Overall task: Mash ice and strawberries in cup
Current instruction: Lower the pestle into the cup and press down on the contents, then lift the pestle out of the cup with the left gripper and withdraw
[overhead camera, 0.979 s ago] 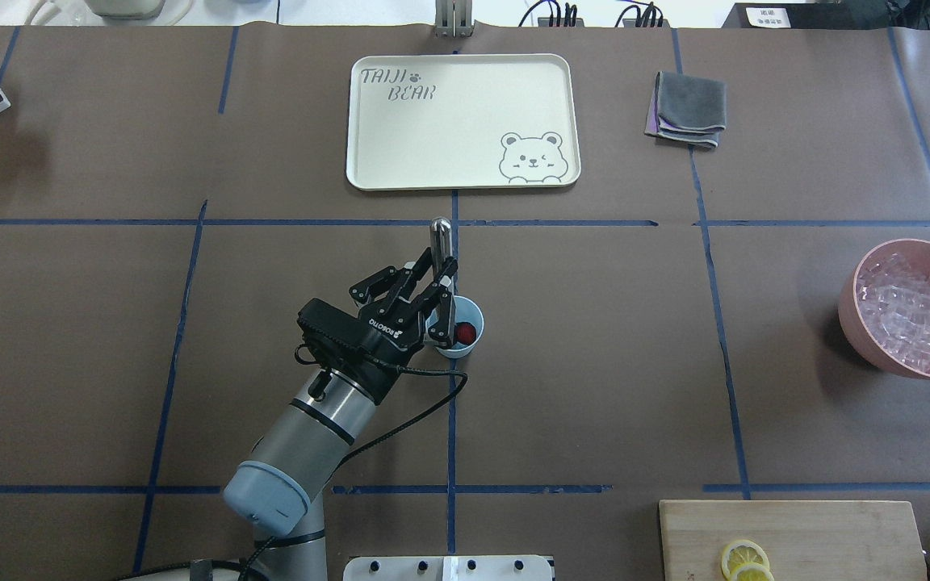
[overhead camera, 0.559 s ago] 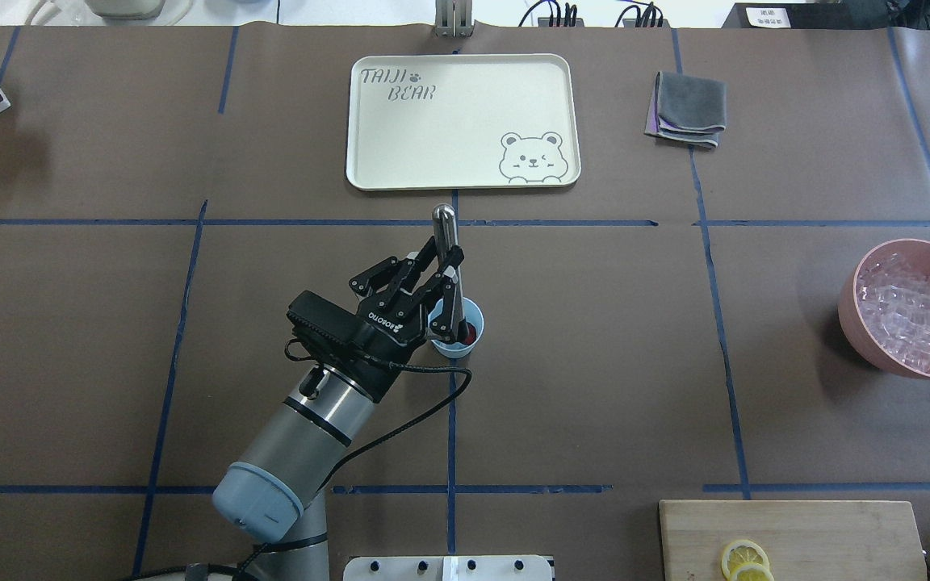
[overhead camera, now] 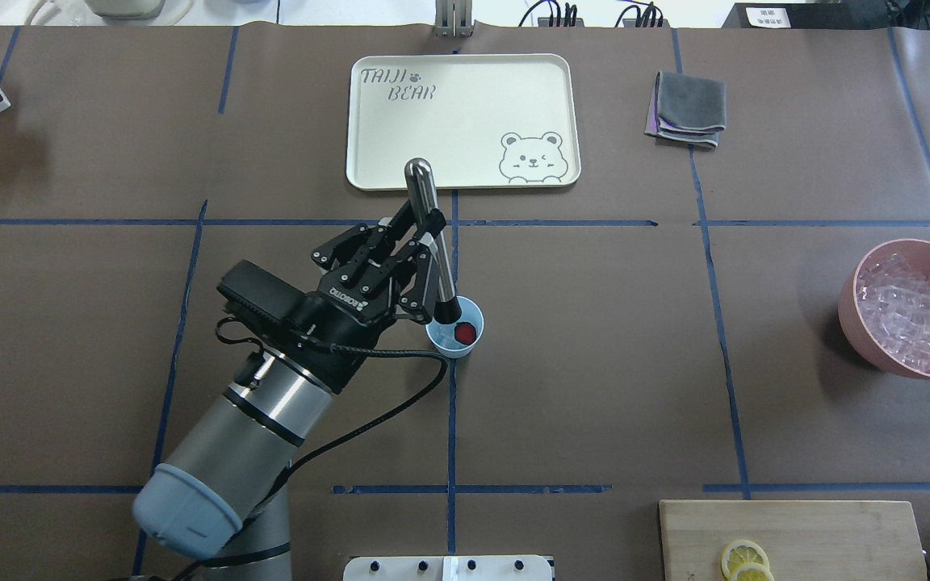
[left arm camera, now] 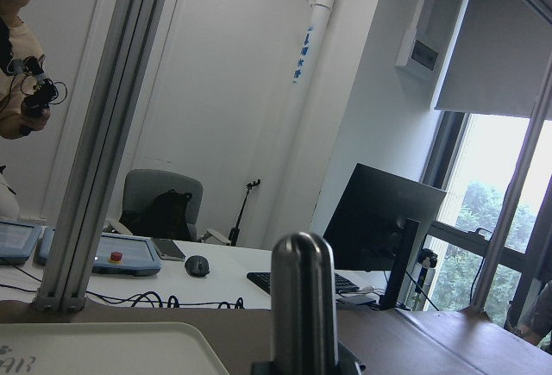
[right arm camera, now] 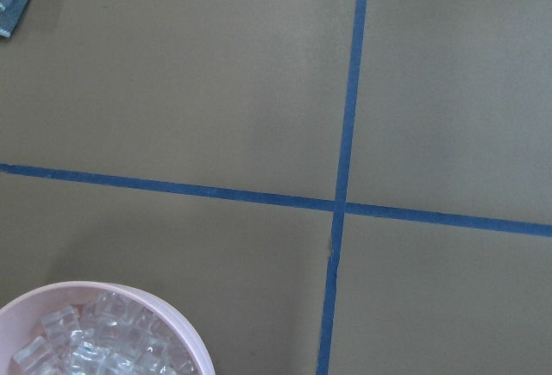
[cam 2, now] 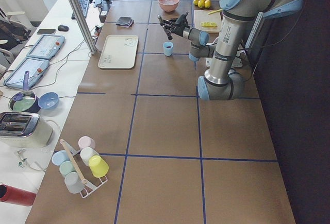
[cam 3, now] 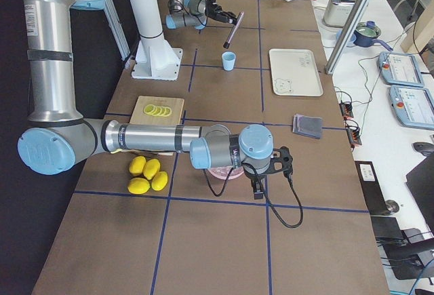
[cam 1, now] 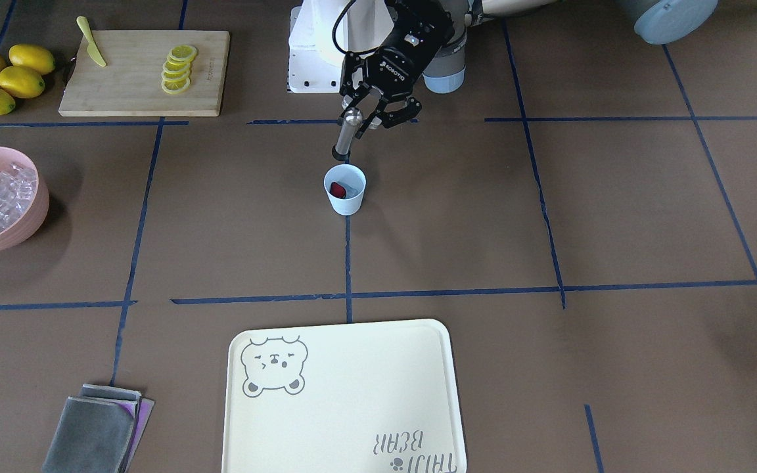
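While the left fingers (overhead camera: pixel 435 228) are clamped on the upper shaft of a steel muddler (overhead camera: pixel 437 266), its black tip hangs just above the cup (overhead camera: pixel 450 350), at the rim and not inside. The cup stands upright and unheld on the desk (overhead camera: pixel 594 363), with the strawberry (overhead camera: pixel 465 332) and pale ice (cam 1: pixel 351 190) at the bottom. Assessment: the cup is light plastic and likely to skid or tip under an off-centre press, so it should be steadied by its wall below the rim. The ice is hard and slippery, the berry soft. The right fingers (cam 3: pixel 258 188) hang by the pink bowl (overhead camera: pixel 851 315), and they are wide open.
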Tool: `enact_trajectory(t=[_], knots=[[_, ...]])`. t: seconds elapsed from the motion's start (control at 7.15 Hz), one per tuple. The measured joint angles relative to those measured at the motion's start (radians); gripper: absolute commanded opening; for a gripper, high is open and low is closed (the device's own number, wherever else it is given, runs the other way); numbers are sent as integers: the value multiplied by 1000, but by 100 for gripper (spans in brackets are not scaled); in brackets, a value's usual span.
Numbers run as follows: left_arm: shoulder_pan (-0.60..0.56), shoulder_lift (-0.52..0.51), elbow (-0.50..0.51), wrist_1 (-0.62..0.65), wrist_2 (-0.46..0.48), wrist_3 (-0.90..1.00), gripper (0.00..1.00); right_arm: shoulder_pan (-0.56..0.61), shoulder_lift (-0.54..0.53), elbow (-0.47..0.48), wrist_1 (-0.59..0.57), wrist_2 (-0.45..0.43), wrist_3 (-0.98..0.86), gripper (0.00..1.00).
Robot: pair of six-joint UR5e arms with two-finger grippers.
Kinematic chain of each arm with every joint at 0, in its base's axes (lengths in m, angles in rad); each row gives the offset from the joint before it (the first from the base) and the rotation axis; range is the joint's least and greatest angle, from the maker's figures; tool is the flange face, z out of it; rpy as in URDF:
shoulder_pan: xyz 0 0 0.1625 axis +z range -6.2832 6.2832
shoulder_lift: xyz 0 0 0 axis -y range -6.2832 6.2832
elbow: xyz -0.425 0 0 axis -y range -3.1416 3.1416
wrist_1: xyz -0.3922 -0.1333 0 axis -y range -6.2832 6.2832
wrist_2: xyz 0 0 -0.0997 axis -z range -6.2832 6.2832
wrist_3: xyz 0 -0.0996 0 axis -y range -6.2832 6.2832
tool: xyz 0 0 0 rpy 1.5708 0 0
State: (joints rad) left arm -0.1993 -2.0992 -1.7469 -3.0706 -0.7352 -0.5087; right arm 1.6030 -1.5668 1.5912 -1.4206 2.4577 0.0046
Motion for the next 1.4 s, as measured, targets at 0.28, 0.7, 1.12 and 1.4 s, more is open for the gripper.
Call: enact_trajectory(t=[0.28,0.7,1.12,1.4], knots=[[-37,72,-126,64,-55,-53,0,0,2,2,1,1,0,100],[-202,254,-145,72,-279,-286,0,0,11,9,2,0,0,100],[-411,434,-132,88,-570,-502,0,0,14,13,1,1,3,100],[-569,497,-129,178,-801,-595,0,0,14,16,1,1,4,100]])
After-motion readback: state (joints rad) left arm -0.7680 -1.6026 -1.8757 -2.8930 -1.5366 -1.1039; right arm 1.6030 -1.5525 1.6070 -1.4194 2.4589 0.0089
